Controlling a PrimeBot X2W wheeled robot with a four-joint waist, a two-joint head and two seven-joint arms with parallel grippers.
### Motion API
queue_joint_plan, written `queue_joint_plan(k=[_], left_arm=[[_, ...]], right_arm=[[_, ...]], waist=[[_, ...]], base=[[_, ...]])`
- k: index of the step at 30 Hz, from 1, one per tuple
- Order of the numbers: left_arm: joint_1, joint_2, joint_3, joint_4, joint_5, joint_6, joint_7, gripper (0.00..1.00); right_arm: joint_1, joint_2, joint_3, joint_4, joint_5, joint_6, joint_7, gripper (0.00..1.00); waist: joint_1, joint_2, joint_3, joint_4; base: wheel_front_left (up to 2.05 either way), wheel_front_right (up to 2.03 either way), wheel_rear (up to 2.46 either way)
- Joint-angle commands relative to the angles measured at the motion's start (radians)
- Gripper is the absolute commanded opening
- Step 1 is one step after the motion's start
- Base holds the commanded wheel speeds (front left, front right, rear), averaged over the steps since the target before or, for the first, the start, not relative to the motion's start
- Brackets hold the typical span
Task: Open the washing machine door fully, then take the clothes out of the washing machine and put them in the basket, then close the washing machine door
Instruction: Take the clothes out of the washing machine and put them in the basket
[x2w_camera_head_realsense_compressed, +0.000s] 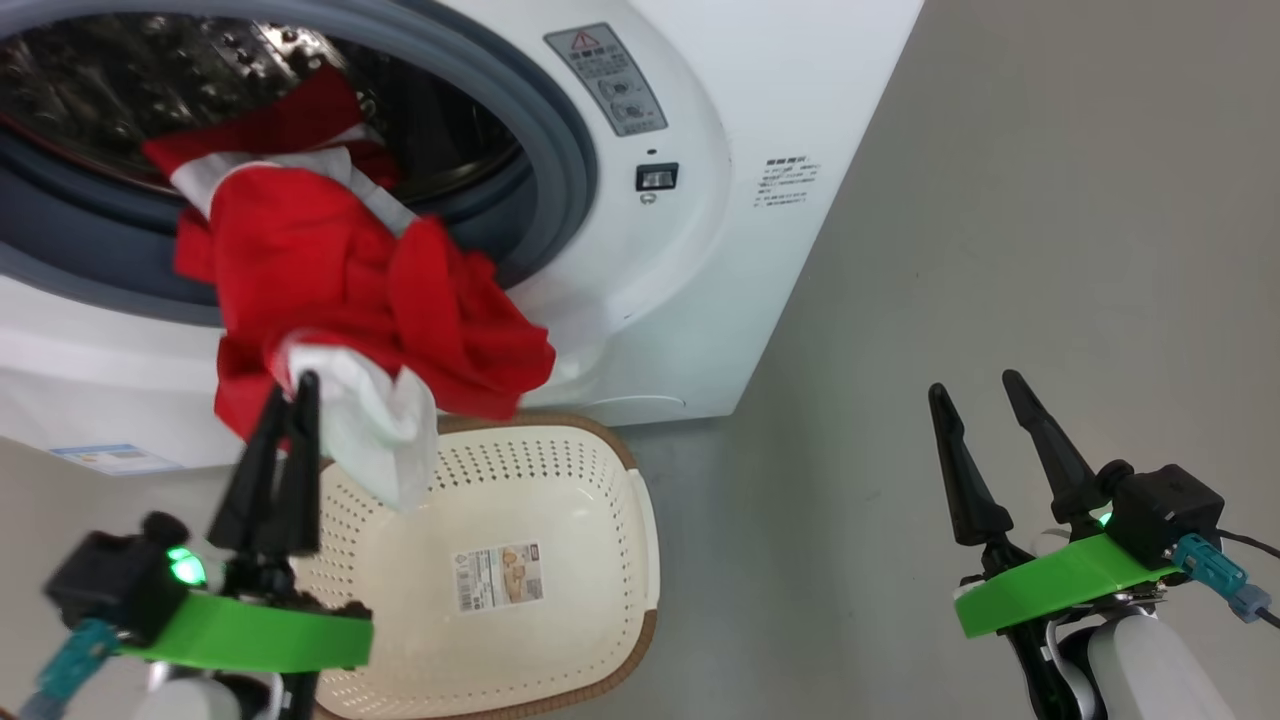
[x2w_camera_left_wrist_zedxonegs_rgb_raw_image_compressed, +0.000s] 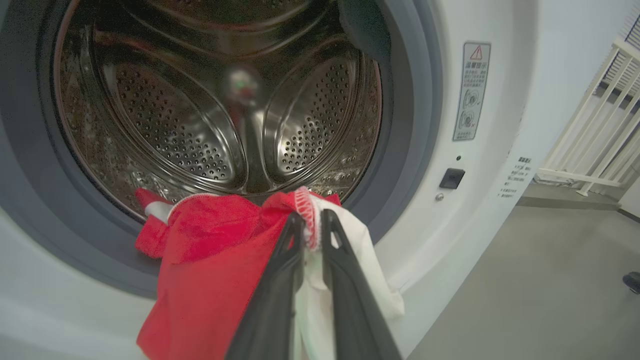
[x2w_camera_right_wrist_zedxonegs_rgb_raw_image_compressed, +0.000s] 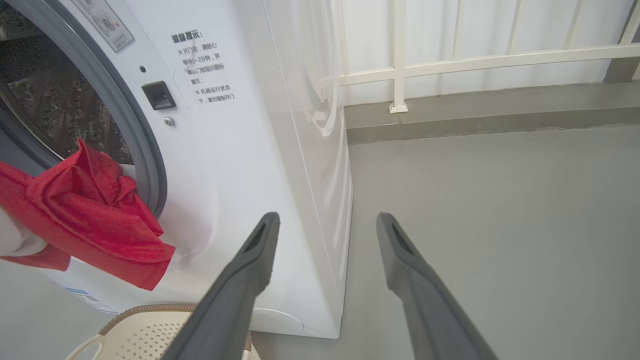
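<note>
The white washing machine (x2w_camera_head_realsense_compressed: 780, 120) fills the upper left, its steel drum (x2w_camera_left_wrist_zedxonegs_rgb_raw_image_compressed: 225, 100) exposed; the door is out of view. Red and white clothes (x2w_camera_head_realsense_compressed: 340, 290) hang out over the grey-blue rubber ring (x2w_camera_head_realsense_compressed: 560, 150) and down the machine's front, partly still in the drum. My left gripper (x2w_camera_head_realsense_compressed: 295, 385) is shut on a white and red fold of the clothes (x2w_camera_left_wrist_zedxonegs_rgb_raw_image_compressed: 312, 225), held above the basket's far left corner. The cream basket (x2w_camera_head_realsense_compressed: 600, 500) stands on the floor below the opening, with a paper label on its bottom. My right gripper (x2w_camera_head_realsense_compressed: 975, 385) hangs open over bare floor to the right, holding nothing.
Grey floor (x2w_camera_head_realsense_compressed: 1000, 250) spreads to the right of the washing machine (x2w_camera_right_wrist_zedxonegs_rgb_raw_image_compressed: 280, 125). A white railing (x2w_camera_right_wrist_zedxonegs_rgb_raw_image_compressed: 450, 60) stands behind along a low step. Warning labels (x2w_camera_head_realsense_compressed: 605, 80) and a small black latch socket (x2w_camera_head_realsense_compressed: 656, 177) sit right of the opening.
</note>
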Motion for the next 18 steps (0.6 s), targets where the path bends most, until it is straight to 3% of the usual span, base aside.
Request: queue_joint_plan(k=[1, 18], left_arm=[[0.008, 0.009, 0.022, 0.013, 0.003, -0.006, -0.005, 0.0], [-0.138, 0.038, -0.093, 0.511, -0.048, -0.006, -0.005, 0.0]], right_arm=[[-0.019, -0.002, 0.026, -0.027, -0.004, 0.0, -0.006, 1.0], [-0.07, 0.008, 0.028, -0.045, -0.005, 0.0, -0.006, 1.0]], waist=[[-0.0001, 0.0, 0.014, -0.009], [-0.0001, 0.0, 0.122, -0.053]], base=[[0.0, 0.0, 0.0], [0.0, 0.0, 0.0]])
